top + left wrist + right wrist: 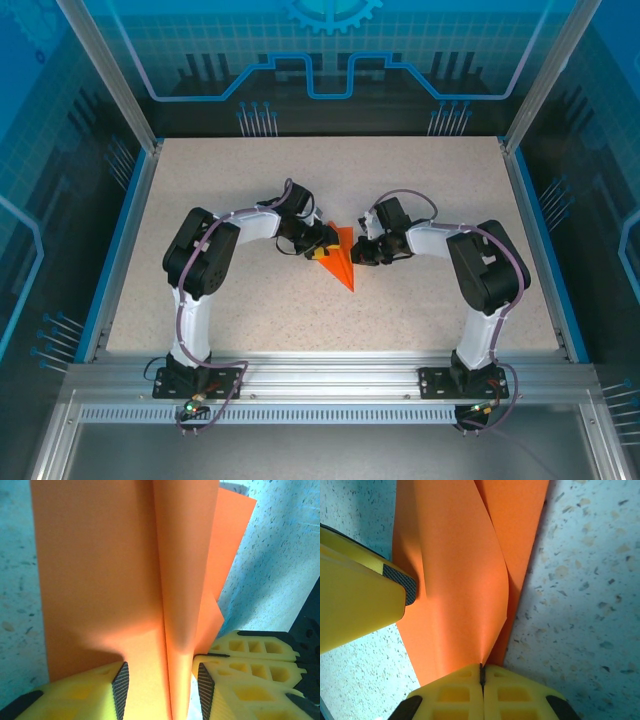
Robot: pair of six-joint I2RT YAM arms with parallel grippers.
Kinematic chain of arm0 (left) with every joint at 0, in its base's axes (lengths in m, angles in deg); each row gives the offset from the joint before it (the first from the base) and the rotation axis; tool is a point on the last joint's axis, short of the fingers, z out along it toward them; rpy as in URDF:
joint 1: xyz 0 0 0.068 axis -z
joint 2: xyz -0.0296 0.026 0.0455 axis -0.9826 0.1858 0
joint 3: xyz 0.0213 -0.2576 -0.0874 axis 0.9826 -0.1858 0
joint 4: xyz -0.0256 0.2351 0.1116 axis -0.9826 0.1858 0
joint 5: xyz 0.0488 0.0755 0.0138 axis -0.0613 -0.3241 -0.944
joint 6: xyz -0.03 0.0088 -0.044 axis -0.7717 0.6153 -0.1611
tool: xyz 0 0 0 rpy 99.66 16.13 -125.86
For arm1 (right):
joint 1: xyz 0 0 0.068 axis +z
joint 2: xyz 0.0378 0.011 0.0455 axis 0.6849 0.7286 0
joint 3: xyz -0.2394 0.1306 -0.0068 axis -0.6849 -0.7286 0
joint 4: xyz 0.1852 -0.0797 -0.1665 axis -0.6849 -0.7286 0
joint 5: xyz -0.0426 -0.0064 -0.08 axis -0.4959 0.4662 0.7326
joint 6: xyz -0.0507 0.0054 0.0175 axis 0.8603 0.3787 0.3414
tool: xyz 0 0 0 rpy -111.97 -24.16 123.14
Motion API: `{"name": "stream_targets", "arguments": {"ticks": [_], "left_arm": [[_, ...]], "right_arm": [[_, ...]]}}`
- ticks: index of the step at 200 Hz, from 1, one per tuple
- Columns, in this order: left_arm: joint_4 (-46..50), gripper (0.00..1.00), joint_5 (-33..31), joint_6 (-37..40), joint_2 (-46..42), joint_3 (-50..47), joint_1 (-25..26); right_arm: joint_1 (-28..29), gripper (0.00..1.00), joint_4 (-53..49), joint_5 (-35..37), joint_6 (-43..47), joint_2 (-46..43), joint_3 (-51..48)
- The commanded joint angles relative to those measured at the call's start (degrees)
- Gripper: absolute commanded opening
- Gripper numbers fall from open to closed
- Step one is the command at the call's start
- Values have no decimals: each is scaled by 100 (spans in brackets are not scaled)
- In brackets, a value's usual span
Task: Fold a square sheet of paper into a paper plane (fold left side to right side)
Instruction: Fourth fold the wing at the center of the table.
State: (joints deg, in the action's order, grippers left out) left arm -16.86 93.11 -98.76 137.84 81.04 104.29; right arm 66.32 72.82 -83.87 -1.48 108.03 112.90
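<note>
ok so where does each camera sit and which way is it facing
top external: above and behind, looking down at the table; both arms, left gripper and right gripper at the orange paper plane.
left wrist: looks along its fingers, jaws apart astride the plane's raised fold.
right wrist: looks along its fingers, shut on the plane's edge.
shared: all show the plane; right wrist also catches a left finger.

A robotics lab cell: aluminium frame point(330, 375), blue circuit-print walls point(330, 45), speckled tabletop point(250, 320).
</note>
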Motion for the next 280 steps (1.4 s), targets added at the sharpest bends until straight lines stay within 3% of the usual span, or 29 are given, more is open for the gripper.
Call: {"name": "stream_targets", "arguments": {"ticks": [1, 127, 202, 222, 261, 280], "left_arm": [[386, 44, -188, 23, 198, 45, 31], [379, 44, -185, 40, 164, 36, 32], [471, 45, -318, 354, -447, 119, 40], [405, 38, -104, 392, -407, 226, 107], [268, 15, 158, 308, -61, 510, 221], [235, 10, 231, 313, 106, 645, 236]], "right_arm": [[-55, 6, -193, 94, 112, 163, 142], [-42, 6, -607, 283, 242, 400, 261], [37, 3, -1120, 692, 367, 544, 277], [56, 3, -1138, 712, 358, 551, 291], [95, 3, -1203, 757, 356, 568, 344], [99, 3, -1212, 764, 350, 572, 321]]}}
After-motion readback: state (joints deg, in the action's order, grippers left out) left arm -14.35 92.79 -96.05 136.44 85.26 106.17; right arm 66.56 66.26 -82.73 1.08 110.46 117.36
